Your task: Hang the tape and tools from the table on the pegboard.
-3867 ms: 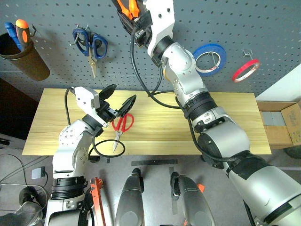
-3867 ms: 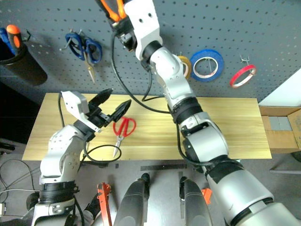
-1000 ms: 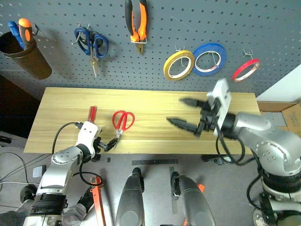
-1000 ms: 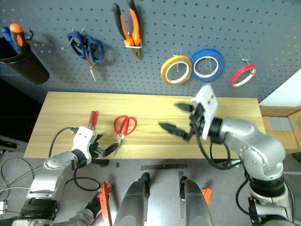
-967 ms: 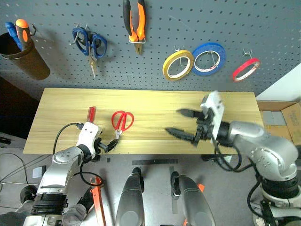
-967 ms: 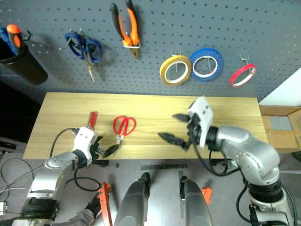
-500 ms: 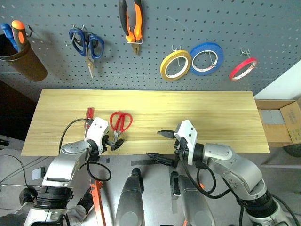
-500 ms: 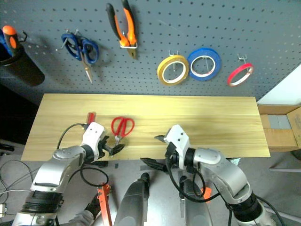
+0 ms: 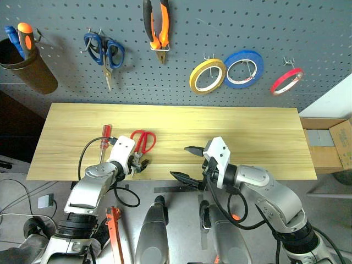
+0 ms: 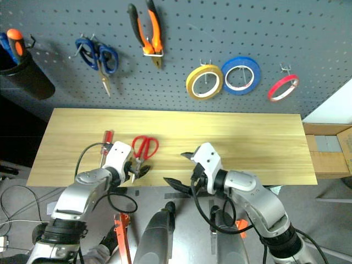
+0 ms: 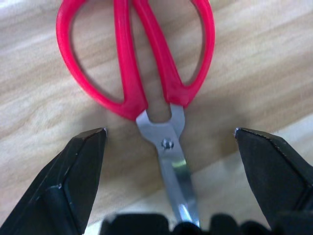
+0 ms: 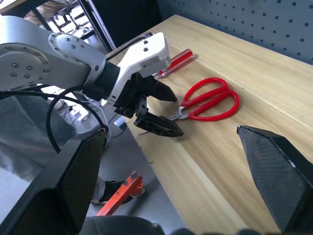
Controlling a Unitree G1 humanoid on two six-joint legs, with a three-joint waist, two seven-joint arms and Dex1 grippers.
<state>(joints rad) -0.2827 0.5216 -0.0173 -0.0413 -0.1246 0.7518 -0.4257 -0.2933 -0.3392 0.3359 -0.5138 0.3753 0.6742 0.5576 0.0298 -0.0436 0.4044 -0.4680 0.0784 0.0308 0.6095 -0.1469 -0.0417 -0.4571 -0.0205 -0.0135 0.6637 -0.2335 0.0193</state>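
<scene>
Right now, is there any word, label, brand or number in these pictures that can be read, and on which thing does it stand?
None can be read.
Left gripper: a small dark marking on its white housing, too small and blurred to read.
Red-handled scissors, tape rolls, pegboard: no text visible.

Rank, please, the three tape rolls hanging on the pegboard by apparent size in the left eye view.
1. Blue tape roll and yellow tape roll: alike in diameter, so no ranking between them.
2. Red tape ring: smallest and thinnest, seen tilted.
</scene>
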